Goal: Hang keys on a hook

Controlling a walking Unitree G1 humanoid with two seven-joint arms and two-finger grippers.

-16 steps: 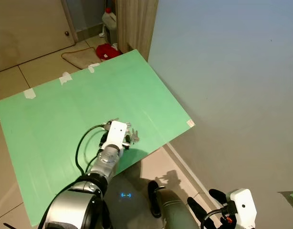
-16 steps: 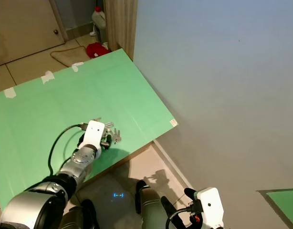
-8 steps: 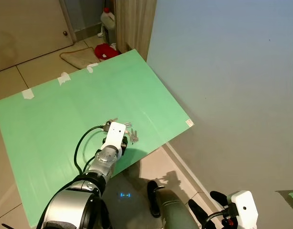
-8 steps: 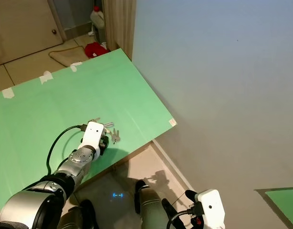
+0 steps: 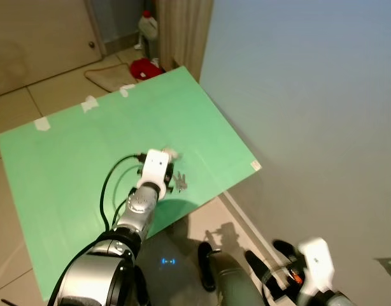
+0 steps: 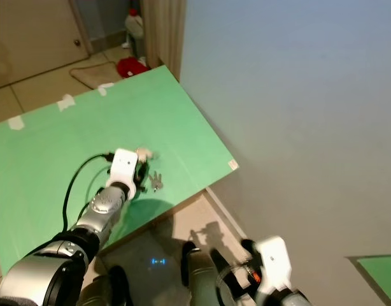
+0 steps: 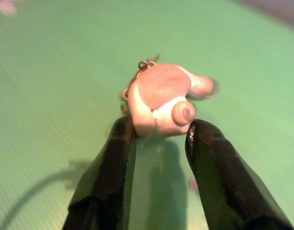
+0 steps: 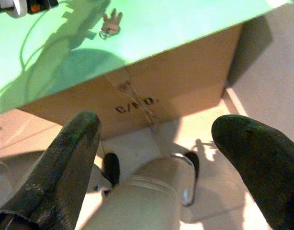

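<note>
hanging low at the near edge of the head views, the right gripper (image 6: 237,271) idles with its two long black fingers spread wide around nothing, parked out of the way above the pale tiled floor (image 8: 152,143) and the brown cardboard box (image 8: 152,103) that carries the green sheet. farther out, the silver left arm reaches forward and down over the flat green mat (image 5: 68,159), wrist tipped so the fingers point onto the surface; that low, stretched pose looks chosen to pick from above. the left gripper (image 7: 159,127) has its black fingers closed most of the way onto a pinkish rounded keychain charm (image 7: 161,98), pinched between the tips, with a small metal ring at its far end. the bunch of metal keys (image 5: 179,183) lies fanned on the mat just beside that gripper, separate from the charm, and gripping the bulky charm seems the easier hold. beyond the mat are a red cloth (image 5: 144,67) and a white bottle (image 5: 148,25) by the wooden door (image 5: 36,32). no hook can be made out.
</note>
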